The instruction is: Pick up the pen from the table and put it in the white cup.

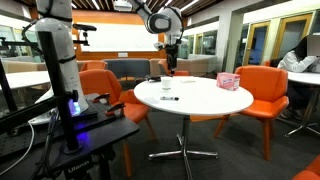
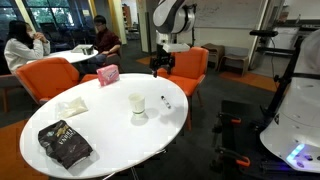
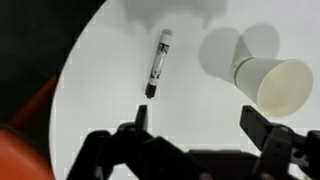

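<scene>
— Where to find the small thin dark-tipped pen (image 3: 157,62)?
— Flat on the round white-topped table (image 2: 100,125), just beside the small plain white cup (image 2: 137,108) but not touching it.
— And the cup itself?
— Upright, near the middle of the tabletop.
— State of the black two-fingered gripper (image 3: 195,113)?
— Spread wide, with nothing between the jaws. Hanging above the table, clear of both pen and cup. In the wrist view, framed along the bottom, with the pen just beyond one fingertip (image 3: 141,112) and the cup off toward the opposite finger.
— Anything else on the tabletop?
— A pink patterned box (image 2: 108,74) near the rim, well apart from the cup, and a dark crinkled bag (image 2: 65,143) at the opposite rim. Orange upholstered chairs (image 1: 262,88) around the table.
</scene>
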Controlling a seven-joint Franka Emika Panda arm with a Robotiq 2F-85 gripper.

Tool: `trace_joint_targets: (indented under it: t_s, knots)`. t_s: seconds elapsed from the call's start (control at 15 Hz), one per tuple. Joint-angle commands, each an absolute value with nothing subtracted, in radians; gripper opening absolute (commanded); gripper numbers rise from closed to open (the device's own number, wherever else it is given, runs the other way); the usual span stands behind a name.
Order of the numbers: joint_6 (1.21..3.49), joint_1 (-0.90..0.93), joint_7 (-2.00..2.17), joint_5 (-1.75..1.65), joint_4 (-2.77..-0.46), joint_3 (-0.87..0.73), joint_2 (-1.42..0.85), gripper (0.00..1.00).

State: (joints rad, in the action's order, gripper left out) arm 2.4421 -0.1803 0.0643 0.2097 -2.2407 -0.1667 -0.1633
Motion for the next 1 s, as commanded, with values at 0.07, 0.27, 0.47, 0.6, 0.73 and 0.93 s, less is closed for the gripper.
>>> trace_joint_targets:
  t_s: [0.07,0.27,0.47,0.6,0.73,0.93]
  knots:
    - [2.452,-0.208,0.068,0.241,-2.155,-0.171,-0.283,1.0]
    - [2.484,-0.23,0.073,0.246,-2.131,-0.175,-0.341,1.0]
    - [2.532,-0.247,0.073,0.278,-2.136,-0.164,-0.384,1.0]
    - [2.573,-0.24,0.092,0.283,-2.139,-0.166,-0.415,1.0]
    - [2.604,-0.236,0.112,0.294,-2.14,-0.162,-0.445,1.0]
    - [2.627,-0.227,0.149,0.288,-2.139,-0.165,-0.482,0.99]
